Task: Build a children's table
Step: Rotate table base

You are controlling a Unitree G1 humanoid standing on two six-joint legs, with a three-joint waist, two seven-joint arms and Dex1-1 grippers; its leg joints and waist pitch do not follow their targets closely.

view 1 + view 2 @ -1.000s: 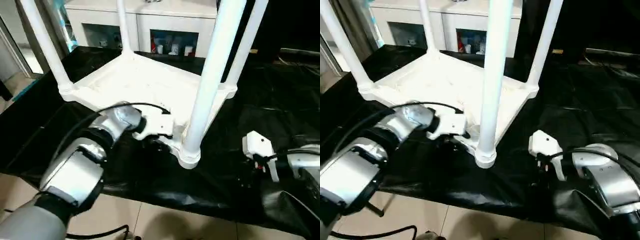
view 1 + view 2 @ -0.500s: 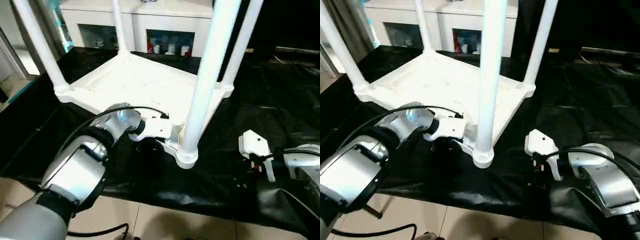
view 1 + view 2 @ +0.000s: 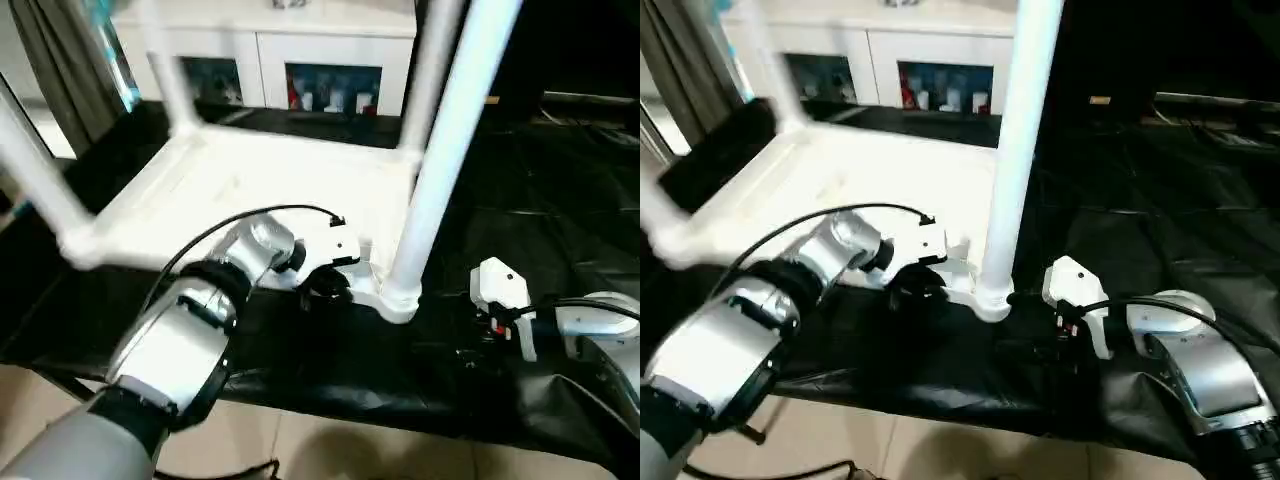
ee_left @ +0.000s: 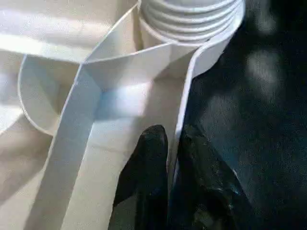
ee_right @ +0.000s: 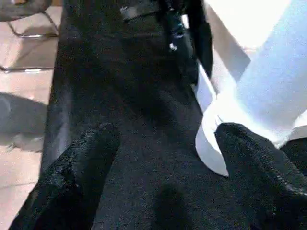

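Our left gripper [image 4: 169, 158] pinches the children's table [image 3: 240, 180] rim at centre frame; our splayed right gripper [image 5: 163, 158] waits lower right, nearest leg [image 3: 445, 150] upright between.

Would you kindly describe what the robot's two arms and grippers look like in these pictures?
Both forearms are silver metal cylinders with black bands, and a thin black cable loops along each. The left gripper and the right gripper each have a white housing and two black, rough-textured fingers.

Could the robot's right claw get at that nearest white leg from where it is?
Probably yes: the right claw is open, facing the nearest leg across bare black sheet, nothing between.
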